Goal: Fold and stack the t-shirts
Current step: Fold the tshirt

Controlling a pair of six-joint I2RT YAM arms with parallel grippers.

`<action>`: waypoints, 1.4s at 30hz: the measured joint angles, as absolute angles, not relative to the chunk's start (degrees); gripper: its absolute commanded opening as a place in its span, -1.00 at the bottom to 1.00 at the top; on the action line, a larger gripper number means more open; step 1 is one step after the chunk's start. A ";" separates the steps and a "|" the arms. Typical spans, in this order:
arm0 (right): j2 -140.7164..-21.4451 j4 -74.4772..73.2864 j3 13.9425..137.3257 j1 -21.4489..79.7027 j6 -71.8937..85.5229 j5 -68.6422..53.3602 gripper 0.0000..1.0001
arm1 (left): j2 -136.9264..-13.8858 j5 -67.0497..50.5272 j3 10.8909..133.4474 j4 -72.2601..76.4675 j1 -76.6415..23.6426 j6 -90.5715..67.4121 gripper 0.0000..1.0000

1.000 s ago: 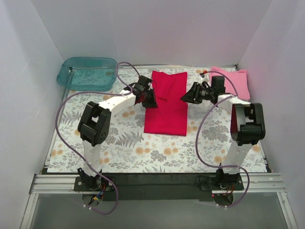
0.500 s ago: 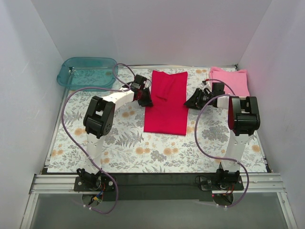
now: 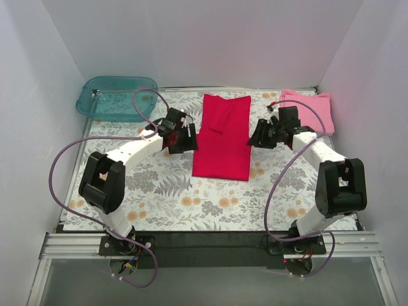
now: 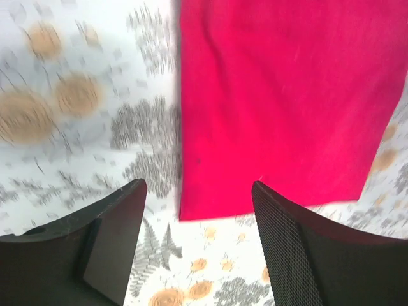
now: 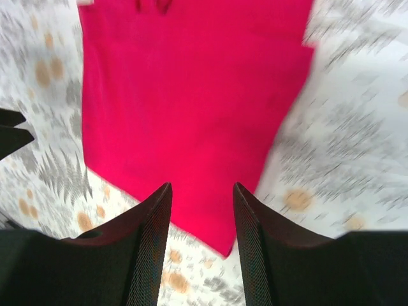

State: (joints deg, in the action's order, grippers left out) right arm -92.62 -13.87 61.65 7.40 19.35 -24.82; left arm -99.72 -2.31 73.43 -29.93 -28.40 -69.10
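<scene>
The red shirt (image 3: 222,137) lies flat in the middle of the table (image 3: 159,191), folded to a long strip running from the far side towards the near side, with a small crease near its far end. The pink shirt (image 3: 312,109) sits folded in the far right corner, well apart from the red one. The left gripper (image 3: 186,137) is just beside the strip's left edge, and the right gripper (image 3: 256,135) is just beside its right edge, so the two face each other across the cloth. In the left wrist view the left gripper (image 4: 197,188) has its fingers (image 4: 115,236) spread wide with nothing between them, above the near left corner of the red shirt (image 4: 287,95) and the flower-print table cover (image 4: 76,108). In the right wrist view the right gripper (image 5: 201,188) is also spread and empty, its fingers (image 5: 150,242) hanging over the red shirt (image 5: 191,95); neither gripper touches the cloth. A teal tub (image 3: 116,97) stands in the far left corner
</scene>
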 measured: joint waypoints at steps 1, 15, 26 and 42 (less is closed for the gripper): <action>-91.15 -15.31 60.71 9.63 19.55 -22.76 -0.14 | -98.67 -2.09 71.61 -30.28 -28.88 -69.54 0.29; -87.18 -26.06 53.34 26.02 27.44 -3.29 -0.08 | -100.47 2.83 66.00 -34.52 -38.59 -73.34 0.32; -90.48 -23.38 50.15 28.23 29.34 2.81 -0.13 | -102.56 5.43 66.00 -34.24 -38.76 -73.89 0.30; -90.72 -22.17 49.08 30.20 28.60 7.77 -0.38 | -103.46 6.70 66.04 -33.82 -38.96 -75.53 0.28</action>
State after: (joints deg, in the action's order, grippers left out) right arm -90.72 -22.17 49.08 30.20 28.60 7.77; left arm -103.46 6.70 66.04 -33.82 -38.96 -75.53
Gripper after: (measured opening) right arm 0.318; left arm 0.644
